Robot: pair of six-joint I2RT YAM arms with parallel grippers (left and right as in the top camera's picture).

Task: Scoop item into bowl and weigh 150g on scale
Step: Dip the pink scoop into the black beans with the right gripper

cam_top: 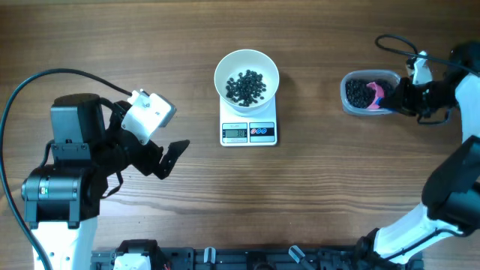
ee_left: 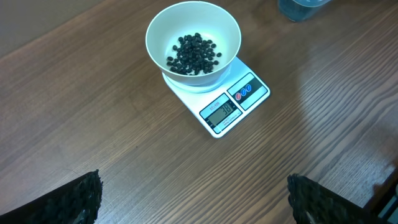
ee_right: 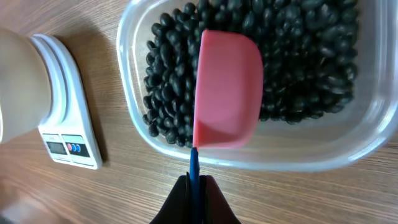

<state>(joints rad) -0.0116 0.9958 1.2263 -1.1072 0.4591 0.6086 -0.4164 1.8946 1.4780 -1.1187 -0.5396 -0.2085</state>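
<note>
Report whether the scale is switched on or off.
On. The scale has dark digits on its display in the left wrist view; the reading is about 38.

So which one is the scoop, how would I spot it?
Look to the right end of the wooden table, where a clear tub sits apart from the white bowl on the scale. Inside it, over the black beans, is the scoop: the only pink thing, on a thin blue handle pinched by the right gripper.

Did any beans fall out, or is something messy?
Nothing stands out. The beans sit inside the bowl, which rests upright on the scale, and inside the tub. No loose beans show on the table.
</note>
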